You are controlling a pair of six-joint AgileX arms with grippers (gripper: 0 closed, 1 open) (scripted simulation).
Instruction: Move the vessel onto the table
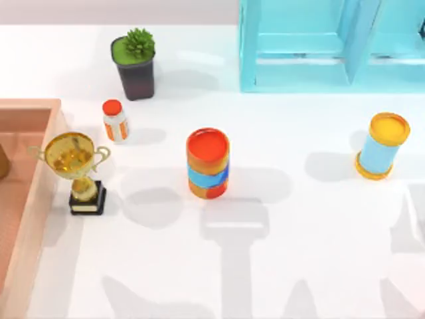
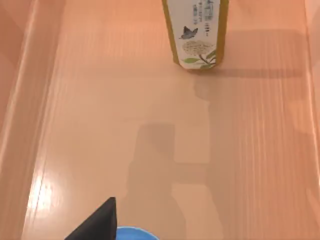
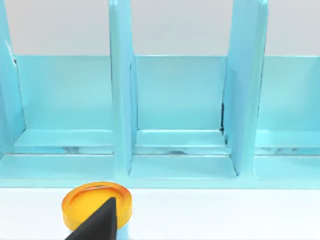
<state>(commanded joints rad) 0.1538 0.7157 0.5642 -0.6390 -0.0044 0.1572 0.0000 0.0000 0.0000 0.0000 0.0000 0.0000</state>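
Note:
The vessel (image 2: 136, 233) shows as a sliver of plain blue round rim low over the floor of the tan wooden box (image 2: 100, 125). A dark part of my left gripper (image 2: 98, 224) sits right beside that rim, above the box floor. The white table (image 1: 299, 232) spreads to the right of the box (image 1: 32, 219) in the top view. My right gripper (image 3: 98, 222) hangs over the table near the pale-blue cylinder with yellow ends (image 3: 97, 204), facing the turquoise shelf (image 3: 160, 125).
A yellow-labelled bottle (image 2: 196, 32) stands deeper in the box. On the table stand a gold trophy (image 1: 78, 171), an orange-capped bottle (image 1: 114, 121), a potted plant (image 1: 135, 63), the striped can (image 1: 208, 163) and the cylinder (image 1: 382, 146). The shelf (image 1: 332, 46) lines the far right.

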